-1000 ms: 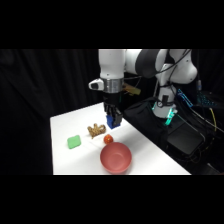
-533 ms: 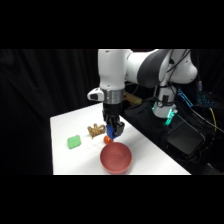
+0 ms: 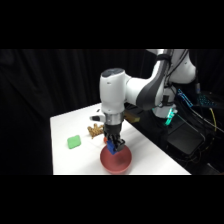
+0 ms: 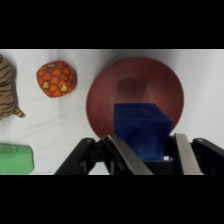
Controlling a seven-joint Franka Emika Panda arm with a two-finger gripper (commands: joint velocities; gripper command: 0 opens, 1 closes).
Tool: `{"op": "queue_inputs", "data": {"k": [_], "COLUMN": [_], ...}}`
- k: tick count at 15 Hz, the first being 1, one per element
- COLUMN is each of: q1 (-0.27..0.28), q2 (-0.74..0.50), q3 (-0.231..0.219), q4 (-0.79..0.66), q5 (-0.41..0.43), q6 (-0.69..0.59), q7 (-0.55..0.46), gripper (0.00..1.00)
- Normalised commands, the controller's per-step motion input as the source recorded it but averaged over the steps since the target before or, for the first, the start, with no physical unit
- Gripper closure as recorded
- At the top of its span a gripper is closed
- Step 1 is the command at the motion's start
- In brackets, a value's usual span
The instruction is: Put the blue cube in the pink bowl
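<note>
Blue cube [image 4: 141,129]: clamped between the gripper [image 4: 147,150] fingers, now hanging just above the pink bowl [image 4: 100,95].
Change: the arm has carried it from above the toys toward the near side, over the bowl.
Meaning: release looks next.
Neighbours: orange ball [image 4: 56,79], green block [image 3: 74,142] to the left.

no readable text, label, brand, number or sign is showing anywhere in either view.
</note>
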Motion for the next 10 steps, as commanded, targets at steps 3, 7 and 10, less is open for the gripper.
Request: {"op": "queue_inputs", "data": {"k": [3, 7, 10], "q1": [-0.001, -0.015, 0.057], "q2": [0.32, 0.23, 0.03], "q3": [0.043, 0.048, -0.054], "q4": [0.24, 0.24, 0.13], "q5": [0.133, 0.138, 0.027], "q6": [0.16, 0.09, -0.03], "q7": [-0.22, -0.21, -0.08], "gripper": [0.77, 0.27, 0.06]}}
